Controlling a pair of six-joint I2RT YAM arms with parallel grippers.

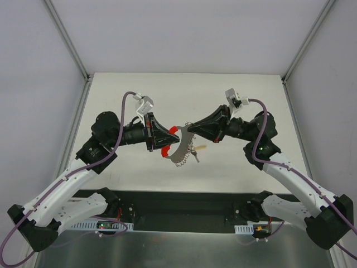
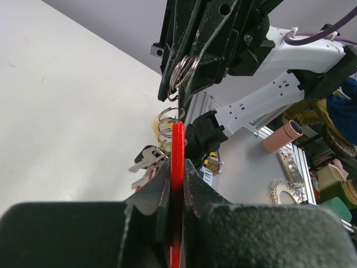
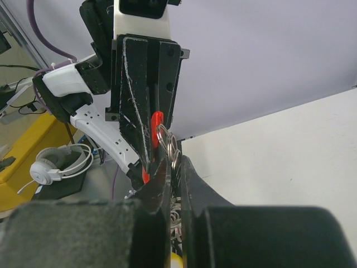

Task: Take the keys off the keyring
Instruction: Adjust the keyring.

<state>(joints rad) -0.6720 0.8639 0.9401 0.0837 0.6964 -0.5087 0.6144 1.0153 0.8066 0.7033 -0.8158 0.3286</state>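
The keyring hangs in the air between both grippers. Its red plastic piece (image 1: 174, 129) is pinched edge-on in my left gripper (image 1: 167, 140), which is shut on it; the left wrist view shows the red plastic piece (image 2: 177, 146) squeezed between the jaws of the left gripper (image 2: 177, 164). A chain of thin metal rings (image 1: 181, 159) curves from it to my right gripper (image 1: 187, 127). In the right wrist view the right gripper (image 3: 174, 162) is shut on the rings (image 3: 169, 144). The keys (image 1: 194, 154) dangle below the chain as a small silvery bunch, and the left wrist view shows the keys (image 2: 146, 162) left of the red piece.
A small pale yellow piece (image 1: 202, 147) hangs by the keys. The white table (image 1: 240, 106) has grey walls on three sides and a black strip (image 1: 184, 204) at its near edge. Beyond the table are a pink roll (image 2: 283, 135) and headphones (image 3: 53, 164).
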